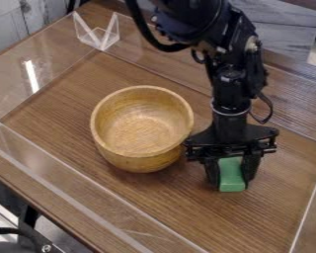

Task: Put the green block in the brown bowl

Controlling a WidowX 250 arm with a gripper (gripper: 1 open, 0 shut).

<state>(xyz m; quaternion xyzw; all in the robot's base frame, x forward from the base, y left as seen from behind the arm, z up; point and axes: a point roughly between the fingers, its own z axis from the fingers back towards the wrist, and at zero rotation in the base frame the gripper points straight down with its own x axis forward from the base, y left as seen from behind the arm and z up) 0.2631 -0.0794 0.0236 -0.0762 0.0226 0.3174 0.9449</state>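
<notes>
One long, flat, bright green block [232, 178] lies on the brown wooden table [147, 203], between the tips of the black robot gripper [229, 170]; the fingers appear closed on it, pinching its sides. Its long axis is pointed roughly from twelve to six o'clock in the camera view, with the near end left showing at six. From the fingers, the round light-brown wooden bowl [142, 148] is found at ten o'clock, so a lift above its rim and a carry that way are judged to be needed.
</notes>
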